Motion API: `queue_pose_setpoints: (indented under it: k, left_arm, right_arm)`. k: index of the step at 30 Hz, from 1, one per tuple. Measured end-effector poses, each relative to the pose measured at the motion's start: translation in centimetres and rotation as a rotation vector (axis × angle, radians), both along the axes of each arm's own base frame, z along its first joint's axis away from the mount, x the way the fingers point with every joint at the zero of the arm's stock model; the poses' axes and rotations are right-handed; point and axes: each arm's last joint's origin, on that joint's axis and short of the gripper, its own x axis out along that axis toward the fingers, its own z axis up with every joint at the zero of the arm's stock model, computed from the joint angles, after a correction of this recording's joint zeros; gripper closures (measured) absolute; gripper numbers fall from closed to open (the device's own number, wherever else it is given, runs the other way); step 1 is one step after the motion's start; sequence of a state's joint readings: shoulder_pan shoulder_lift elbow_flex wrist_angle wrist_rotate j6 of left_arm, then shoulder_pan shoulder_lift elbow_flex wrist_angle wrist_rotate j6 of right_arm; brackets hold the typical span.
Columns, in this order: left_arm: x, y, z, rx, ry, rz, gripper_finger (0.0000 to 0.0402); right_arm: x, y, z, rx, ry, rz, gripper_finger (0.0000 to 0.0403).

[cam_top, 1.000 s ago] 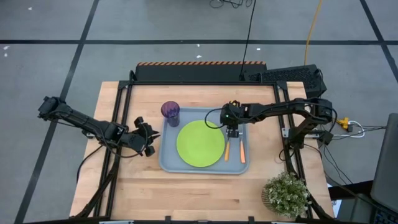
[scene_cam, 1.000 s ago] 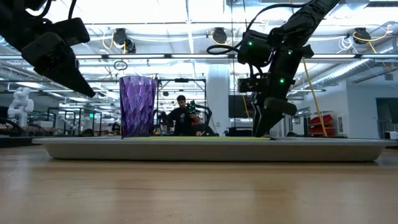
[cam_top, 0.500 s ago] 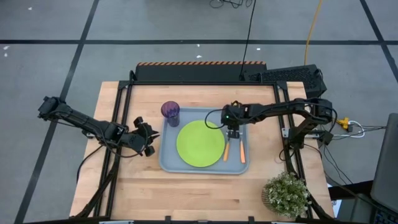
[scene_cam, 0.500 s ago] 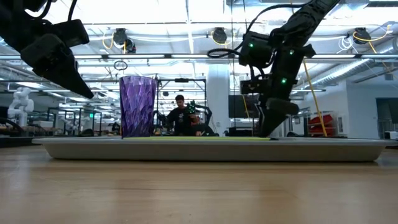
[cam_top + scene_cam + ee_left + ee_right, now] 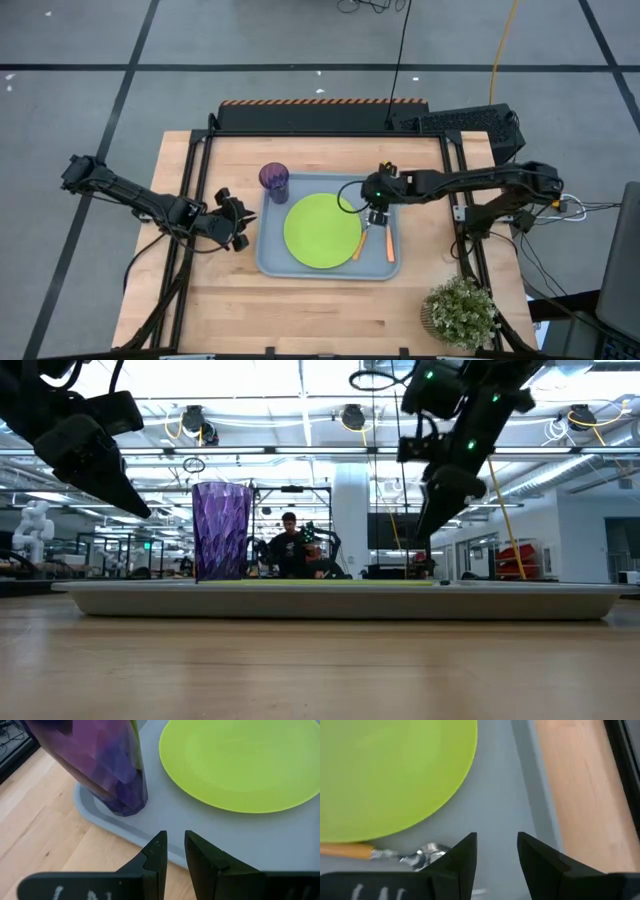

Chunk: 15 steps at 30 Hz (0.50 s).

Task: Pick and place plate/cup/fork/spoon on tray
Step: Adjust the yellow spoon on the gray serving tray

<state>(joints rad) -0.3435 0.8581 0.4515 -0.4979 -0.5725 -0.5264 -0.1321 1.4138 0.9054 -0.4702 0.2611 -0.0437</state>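
The grey-blue tray (image 5: pixel 272 262) holds the lime-green plate (image 5: pixel 322 231), with the purple cup (image 5: pixel 275 180) upright at its far left corner. Two orange-handled utensils lie right of the plate. One (image 5: pixel 361 243) slants against the plate's rim, its metal head (image 5: pixel 422 855) toward the far side. The other (image 5: pixel 389 246) lies straight. Which is the fork and which the spoon, I cannot tell. My right gripper (image 5: pixel 497 837) hangs open above the slanted utensil's head, touching nothing. My left gripper (image 5: pixel 175 836) hovers open just left of the tray's left rim, with nothing between its fingers.
A potted plant (image 5: pixel 460 312) stands at the table's near right corner. A black device (image 5: pixel 470 122) sits at the far right edge. Bare wood lies in front of the tray. A person (image 5: pixel 290 552) sits far behind the table.
My right gripper has risen from the tray's floor, clear of the utensils, rolling a little. The utensil nearer the plate has turned: its handle's near end has swung toward the plate, while its head stays in place.
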Motion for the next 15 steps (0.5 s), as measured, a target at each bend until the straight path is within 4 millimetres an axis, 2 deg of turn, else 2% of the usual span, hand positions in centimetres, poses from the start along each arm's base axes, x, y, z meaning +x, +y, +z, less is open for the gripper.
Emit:
queue_pose_setpoints:
  k: [3, 7, 15]
  left_arm:
    - [0.0, 0.0, 0.0, -0.003, 0.001, -0.002, 0.033]
    - [0.0, 0.0, 0.0, -0.004, 0.0, -0.002, 0.033]
    - [0.0, 0.0, 0.0, -0.009, -0.004, 0.0, 0.033]
  right_arm:
    - [-0.8, 0.6, 0.7, 0.05, 0.002, -0.016, 0.0268]
    - [-1.1, 2.0, 0.4, 0.191, 0.023, 0.033, 0.0268]
    - [0.3, 6.0, -2.0, 0.253, 0.051, 0.17, 0.0268]
